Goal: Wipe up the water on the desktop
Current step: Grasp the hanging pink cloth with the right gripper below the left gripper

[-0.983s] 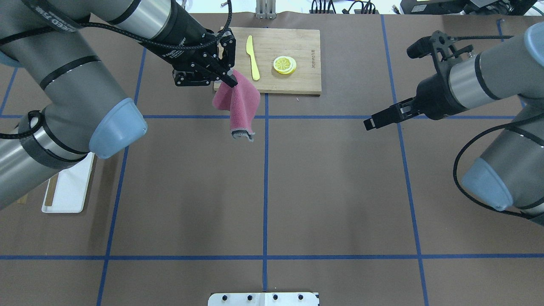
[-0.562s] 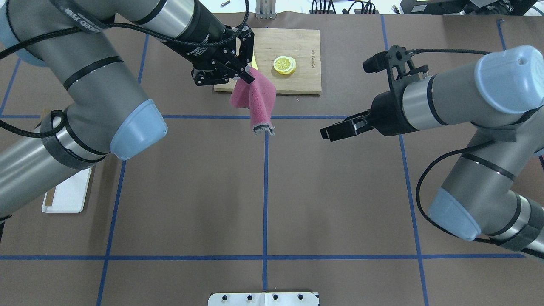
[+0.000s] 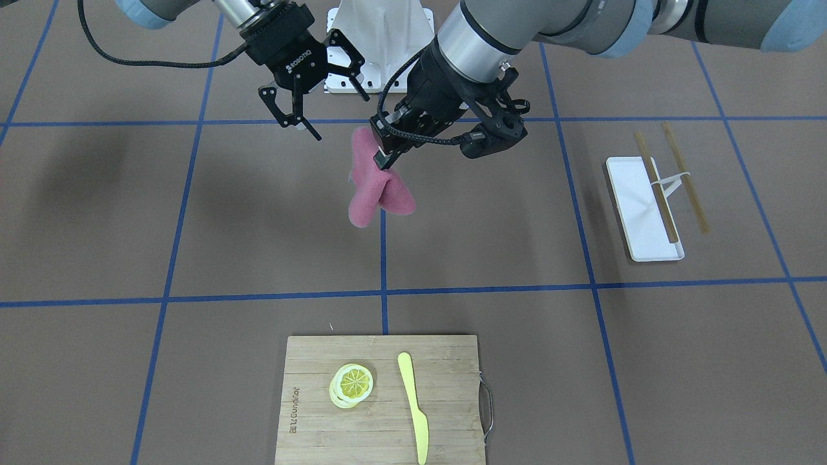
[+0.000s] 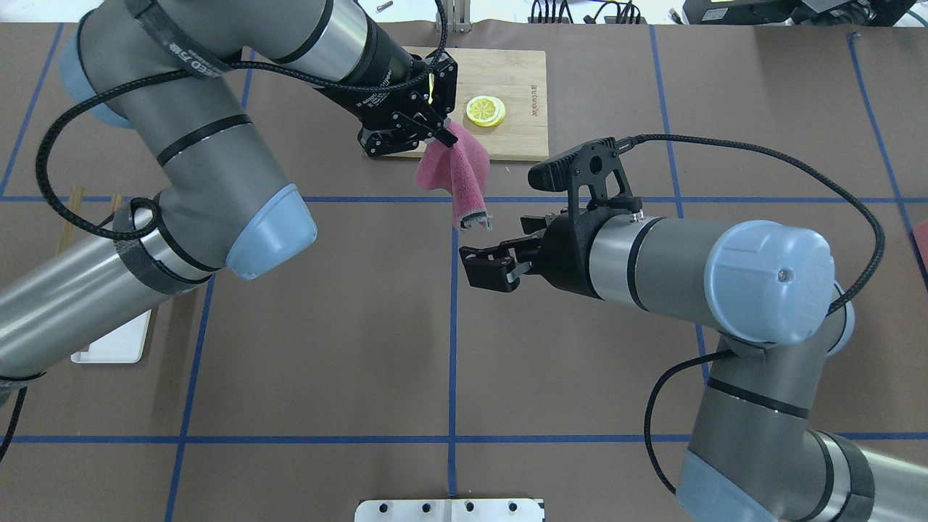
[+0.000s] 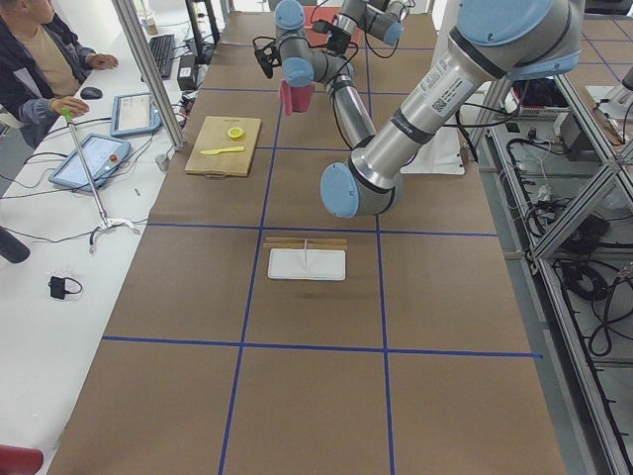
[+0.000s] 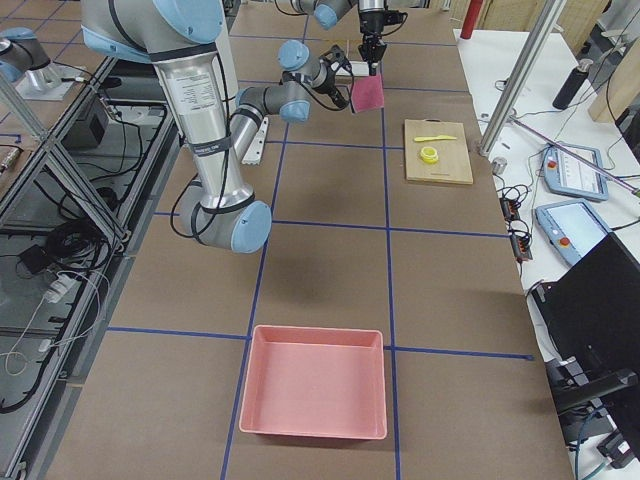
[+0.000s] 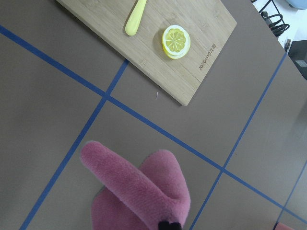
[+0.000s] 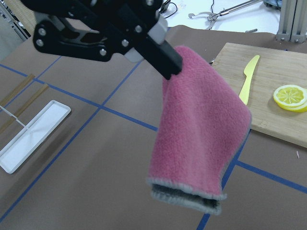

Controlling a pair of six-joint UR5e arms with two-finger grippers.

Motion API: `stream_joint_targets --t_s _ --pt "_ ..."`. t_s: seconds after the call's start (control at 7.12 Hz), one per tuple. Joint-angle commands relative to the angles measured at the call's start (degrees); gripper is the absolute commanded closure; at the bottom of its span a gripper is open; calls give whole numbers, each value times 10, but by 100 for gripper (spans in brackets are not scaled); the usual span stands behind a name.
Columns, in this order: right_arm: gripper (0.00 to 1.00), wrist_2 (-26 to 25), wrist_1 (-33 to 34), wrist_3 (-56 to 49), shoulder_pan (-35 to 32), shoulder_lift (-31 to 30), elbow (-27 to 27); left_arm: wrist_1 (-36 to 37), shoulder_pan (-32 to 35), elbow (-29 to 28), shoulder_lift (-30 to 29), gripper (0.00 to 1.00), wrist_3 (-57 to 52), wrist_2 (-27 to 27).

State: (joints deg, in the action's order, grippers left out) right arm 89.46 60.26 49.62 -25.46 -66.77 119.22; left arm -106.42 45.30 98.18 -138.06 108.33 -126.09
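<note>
While the left tool [image 4: 444, 135] pinches one corner of a pink cloth [image 4: 464, 172], the cloth hangs folded above the brown, blue-taped tabletop [image 4: 326, 326], which lies beneath both arms. Right tool [image 4: 484, 267]: fingers spread, just beside the cloth's lower hem. Beyond: cutting board [image 4: 523, 139] bearing a lemon slice [image 4: 485, 110].

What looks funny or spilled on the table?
No spill shows on the desktop. The oddest thing is the pink cloth: it dangles folded in the air from the left pincer, with the open right pincer just beside it.
</note>
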Motion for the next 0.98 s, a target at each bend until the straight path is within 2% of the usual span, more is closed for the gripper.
stream_joint_targets --t_s 0.0,0.42,0.84 --pt "0 -65 0 -1 36 7 0 0 -2 3 -2 100 15 0" --pt "0 -72 -1 -1 36 9 -1 1 -11 13 1 100 21 0" --pt "0 -170 0 -1 42 6 0 3 -13 26 5 100 34 0"
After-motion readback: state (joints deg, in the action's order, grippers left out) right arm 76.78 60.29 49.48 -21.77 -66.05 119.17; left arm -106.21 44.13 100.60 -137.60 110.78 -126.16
